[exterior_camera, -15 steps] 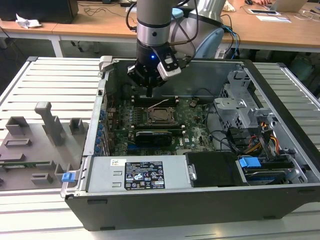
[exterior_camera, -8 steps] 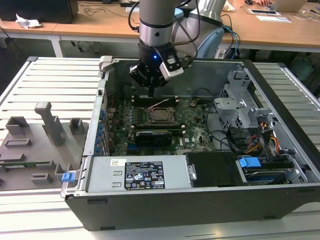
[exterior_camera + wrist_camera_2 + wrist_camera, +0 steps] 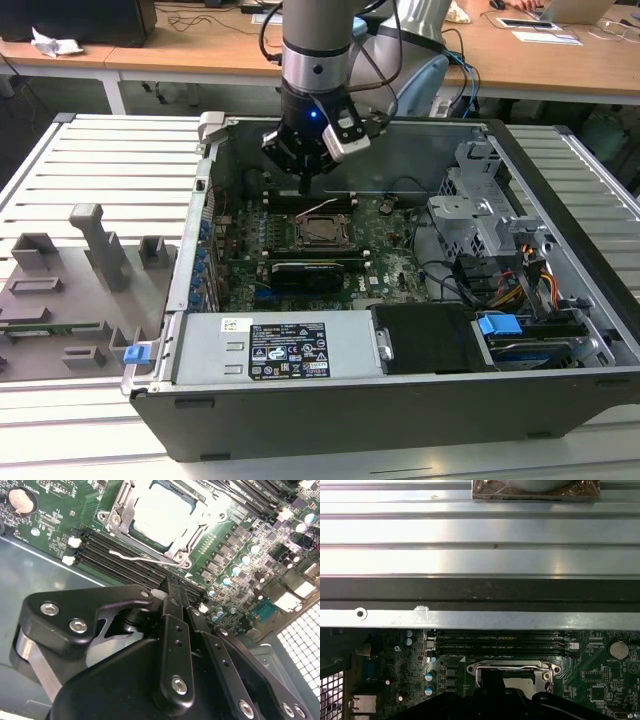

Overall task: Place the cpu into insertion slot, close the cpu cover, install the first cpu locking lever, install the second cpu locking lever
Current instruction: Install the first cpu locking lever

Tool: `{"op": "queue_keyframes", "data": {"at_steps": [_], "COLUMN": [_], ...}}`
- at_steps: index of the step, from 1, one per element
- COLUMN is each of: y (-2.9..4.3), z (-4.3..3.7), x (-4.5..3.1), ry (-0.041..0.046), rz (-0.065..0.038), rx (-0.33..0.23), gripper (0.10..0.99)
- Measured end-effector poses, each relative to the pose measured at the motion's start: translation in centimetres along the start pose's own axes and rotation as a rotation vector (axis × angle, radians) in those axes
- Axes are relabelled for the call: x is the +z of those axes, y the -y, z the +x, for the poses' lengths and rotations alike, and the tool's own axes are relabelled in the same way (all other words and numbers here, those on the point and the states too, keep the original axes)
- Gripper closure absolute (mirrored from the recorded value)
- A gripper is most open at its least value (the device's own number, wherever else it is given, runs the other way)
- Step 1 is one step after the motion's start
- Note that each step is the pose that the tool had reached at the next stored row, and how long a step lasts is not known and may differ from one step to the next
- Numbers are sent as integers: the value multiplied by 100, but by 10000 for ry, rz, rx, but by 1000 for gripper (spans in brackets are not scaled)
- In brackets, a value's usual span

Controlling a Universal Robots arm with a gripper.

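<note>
In the exterior view, the black front wall of an open computer case [image 3: 330, 415] lies nearest, resting on a slatted metal table [image 3: 110, 160]. Behind the wall sits a grey power supply [image 3: 275, 350] with a label. Further in is the green circuit board [image 3: 390, 250], with the square socket [image 3: 322, 230] near its middle. The robot arm [image 3: 315, 50] comes down from above, and its gripper [image 3: 306, 183] hangs just above the board, beside the far edge of the socket. A grey parts holder [image 3: 70, 290] lies on the table at the exterior view's left.

In the second wrist view, the black gripper [image 3: 172, 587] is nearest, its fingers [image 3: 172, 630] pressed together with nothing between them. Beyond them, the cpu [image 3: 162, 512] sits in the socket [image 3: 117, 507], its pale top showing through the metal cover [image 3: 202, 525] lying flat around it. A thin wire lever [image 3: 135, 556] lies along the socket's side, over the black memory slots [image 3: 100, 547].

In the first wrist view, the gripper's dark tip [image 3: 492, 680] overlaps the socket [image 3: 512, 672], with the case edge [image 3: 480, 617] beyond.
</note>
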State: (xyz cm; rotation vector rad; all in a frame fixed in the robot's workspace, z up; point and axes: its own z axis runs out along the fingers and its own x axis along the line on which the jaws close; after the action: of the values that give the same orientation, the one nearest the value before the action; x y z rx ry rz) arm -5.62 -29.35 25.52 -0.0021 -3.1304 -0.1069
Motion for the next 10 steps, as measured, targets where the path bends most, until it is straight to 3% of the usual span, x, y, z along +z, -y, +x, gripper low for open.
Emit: {"op": "queue_keyframes", "data": {"at_steps": [4,5,7,8,10], "y": [2,5,16,21,23], "z": [-68,-68,-68,-68,-68], "x": [20,21,21,21,23], "ry": [-1,-2,0,7,160], "rz": [2,-37,-383,-508,-511], "rx": [-2,-1,-4,-17,-112], "gripper": [980,980,980,980,980]}}
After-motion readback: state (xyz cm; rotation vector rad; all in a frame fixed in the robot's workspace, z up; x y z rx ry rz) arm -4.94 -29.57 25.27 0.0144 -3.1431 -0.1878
